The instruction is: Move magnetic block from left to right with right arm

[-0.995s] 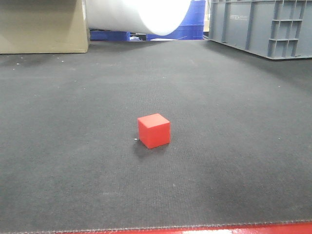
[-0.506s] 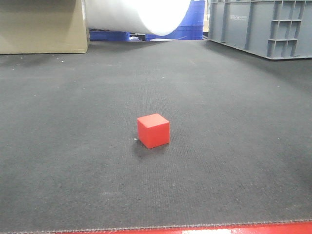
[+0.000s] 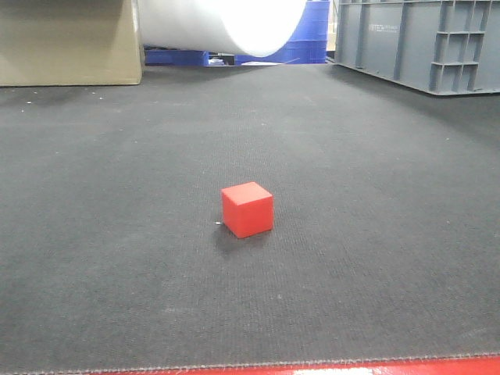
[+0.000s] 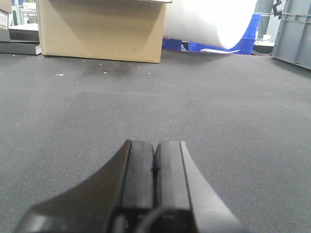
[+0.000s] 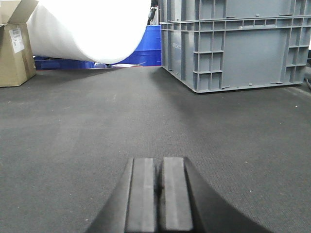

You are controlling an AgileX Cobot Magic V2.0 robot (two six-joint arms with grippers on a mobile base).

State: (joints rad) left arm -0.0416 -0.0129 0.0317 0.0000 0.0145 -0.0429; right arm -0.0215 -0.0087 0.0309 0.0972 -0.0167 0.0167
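Magnetic block (image 3: 247, 209): red cube resting on the dark textured tabletop (image 3: 375, 234), near the middle of the front view, one vertical edge turned toward the camera. Nothing touches it.
Left pincer (image 4: 155, 160): jaws pressed together with no gap, holding nothing, low over the tabletop. The block is not in the left wrist view.
Right pincer (image 5: 158, 174): jaws closed against each other, holding nothing, low over the tabletop. The block is not in the right wrist view.
Cardboard box (image 3: 66, 43): at the far left edge of the tabletop.
White roll (image 3: 219, 23): lying behind the far edge, just beside the box.
Grey crate (image 3: 418, 39): at the far right corner.
Blue crates (image 3: 308, 35): behind the roll.
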